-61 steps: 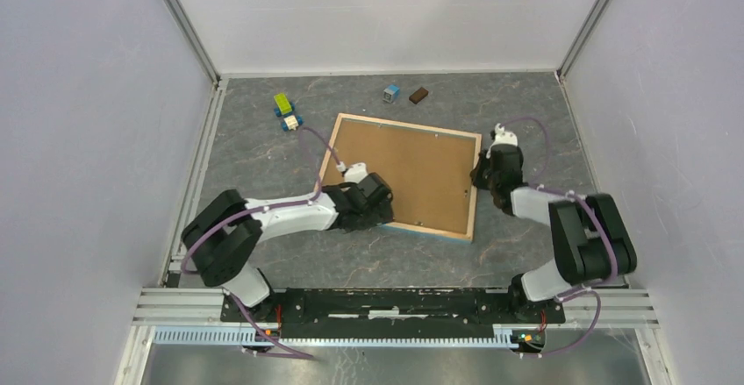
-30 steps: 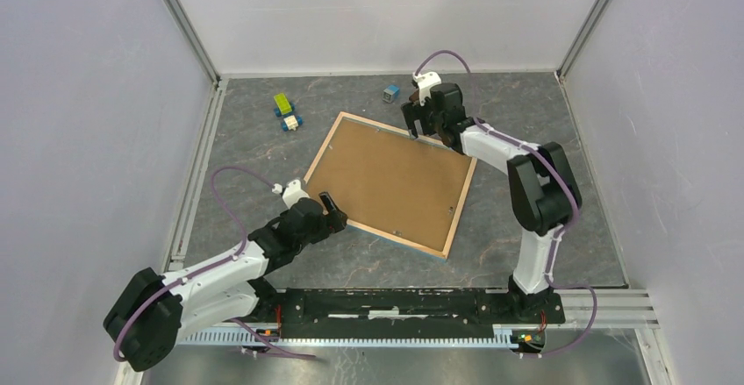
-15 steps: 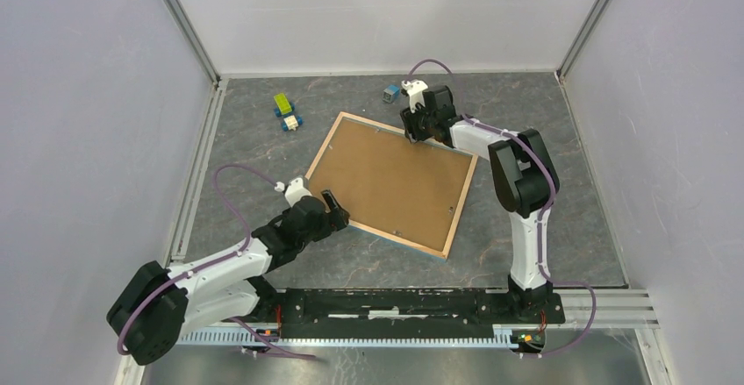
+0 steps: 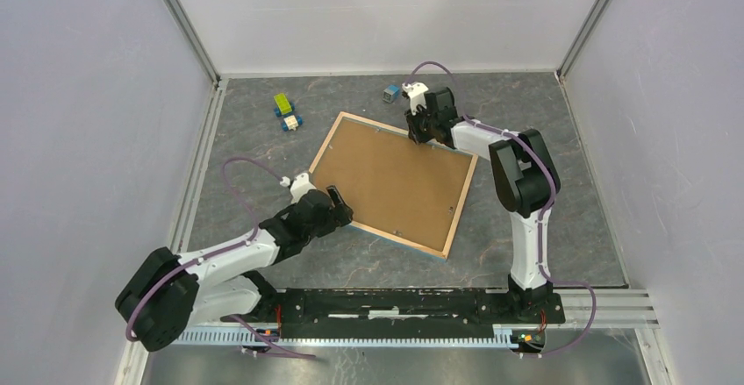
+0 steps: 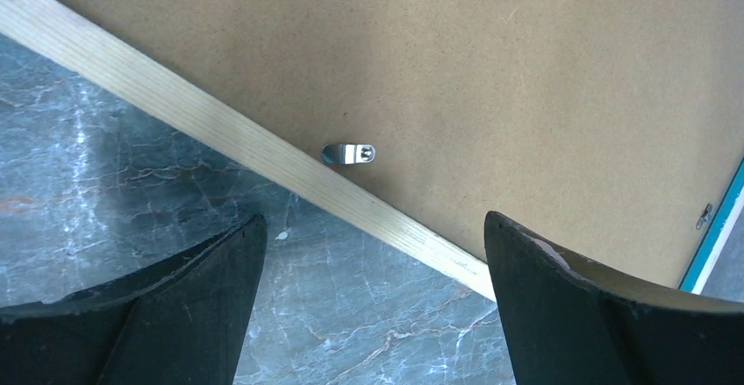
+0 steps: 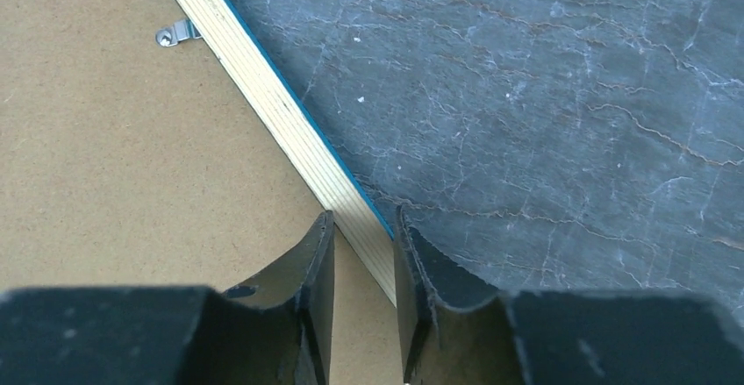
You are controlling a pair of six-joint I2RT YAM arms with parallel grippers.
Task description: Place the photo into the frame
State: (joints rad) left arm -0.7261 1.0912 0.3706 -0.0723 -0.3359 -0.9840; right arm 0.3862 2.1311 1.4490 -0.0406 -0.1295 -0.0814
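- Since half a second ago, the left arm has pushed a little farther in, bringing the left gripper (image 4: pixel 339 203) closer to the near-left side of the frame (image 5: pixel 219 126). The frame and the right arm have not shifted.
- The frame lies flat in the middle of the grey marbled table (image 4: pixel 254 131), pale wooden back facing up and turned at an angle. A thin line of blue shows along its outer edge.
- A plain brown backing board (image 4: pixel 395 179) fills the frame.
- The left gripper's fingers are spread wide apart and hold nothing. In the left wrist view they straddle the wooden rail, one over the table and one over the board, with a small metal clip (image 5: pixel 348 153) on the board's edge between them.
- The right gripper (image 4: pixel 419 131) is at the frame's far side. Its fingers are nearly together, pinching the wooden rail, one on the board side and one on the table side.
- Near the back of the table, well apart from the frame, lie a green block (image 4: pixel 282 103), a blue and white block (image 4: pixel 289 123) and a small blue block (image 4: pixel 391 93).
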